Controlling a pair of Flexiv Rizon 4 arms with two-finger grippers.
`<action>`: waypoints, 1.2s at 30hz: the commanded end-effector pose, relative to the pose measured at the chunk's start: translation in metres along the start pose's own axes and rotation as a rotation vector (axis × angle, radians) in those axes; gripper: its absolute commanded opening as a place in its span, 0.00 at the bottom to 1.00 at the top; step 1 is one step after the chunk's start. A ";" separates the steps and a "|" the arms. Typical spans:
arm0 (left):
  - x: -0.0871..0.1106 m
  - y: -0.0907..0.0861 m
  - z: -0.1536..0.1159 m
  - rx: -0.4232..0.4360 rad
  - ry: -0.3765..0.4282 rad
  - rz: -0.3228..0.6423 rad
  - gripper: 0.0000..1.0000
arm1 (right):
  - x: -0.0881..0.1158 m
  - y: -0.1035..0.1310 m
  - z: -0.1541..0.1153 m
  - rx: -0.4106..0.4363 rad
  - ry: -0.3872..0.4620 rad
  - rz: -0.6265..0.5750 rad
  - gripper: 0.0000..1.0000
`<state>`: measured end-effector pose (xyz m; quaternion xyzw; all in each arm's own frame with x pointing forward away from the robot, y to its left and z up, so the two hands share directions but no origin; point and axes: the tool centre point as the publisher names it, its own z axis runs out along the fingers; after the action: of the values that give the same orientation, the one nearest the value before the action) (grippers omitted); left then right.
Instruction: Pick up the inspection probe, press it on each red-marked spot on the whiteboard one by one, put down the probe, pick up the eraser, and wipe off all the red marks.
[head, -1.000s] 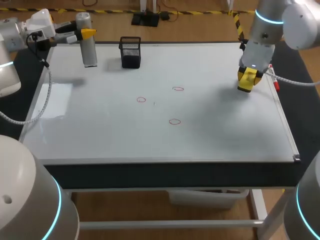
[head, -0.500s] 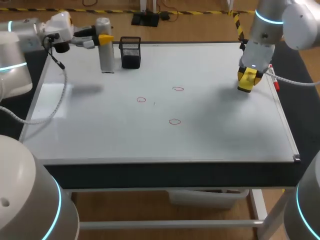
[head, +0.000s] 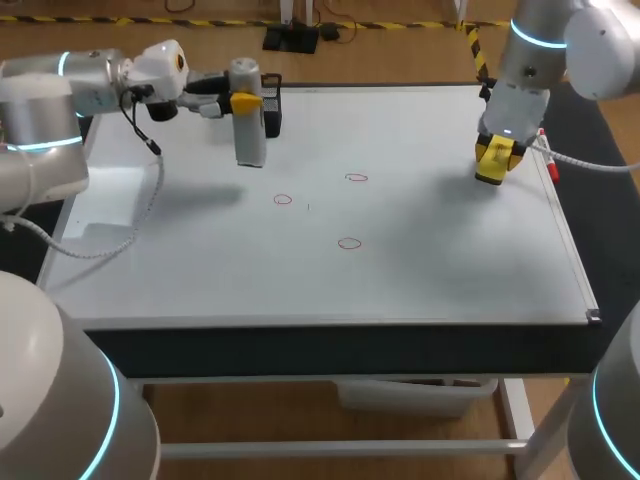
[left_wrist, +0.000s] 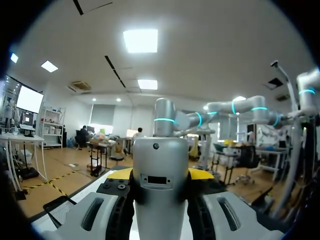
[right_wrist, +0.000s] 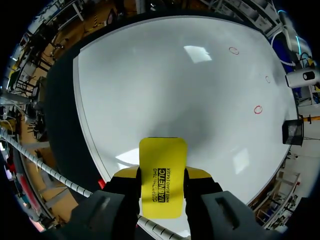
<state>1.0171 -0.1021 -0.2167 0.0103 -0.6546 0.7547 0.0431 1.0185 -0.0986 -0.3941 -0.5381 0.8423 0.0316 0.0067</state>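
Note:
My left gripper (head: 243, 100) is shut on the silver-grey inspection probe (head: 249, 125), which hangs upright over the far left of the whiteboard (head: 200, 260). In the left wrist view the probe (left_wrist: 160, 190) stands between the yellow fingertips. Three red marks lie mid-board: one (head: 283, 199) just ahead of the probe, one (head: 356, 178) further right, one (head: 348, 243) nearer the front. My right gripper (head: 496, 158) hovers over the board's right side, shut on the yellow eraser (right_wrist: 162, 180). The eraser (head: 490, 160) is clear of the marks.
A black mesh holder (head: 270, 105) stands at the board's far edge, right behind the probe. A small red pen-like thing (head: 552, 170) lies along the board's right rim beside my right gripper.
My left arm has carried the probe rightward from the far left corner to in front of the mesh holder. The right arm and eraser have not moved.

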 end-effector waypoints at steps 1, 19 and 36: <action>-0.002 0.015 0.009 0.037 0.036 0.008 0.00 | 0.000 0.000 -0.001 0.002 0.004 -0.001 0.00; 0.015 0.044 0.034 0.056 0.162 0.049 0.00 | 0.000 0.000 -0.001 0.002 0.004 -0.001 0.00; 0.022 0.058 0.041 0.027 0.171 0.037 0.00 | 0.000 0.000 -0.001 0.002 0.004 -0.001 0.00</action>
<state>0.9900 -0.1488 -0.2648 -0.0666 -0.6392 0.7613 0.0862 1.0184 -0.0987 -0.3940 -0.5380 0.8423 0.0316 0.0067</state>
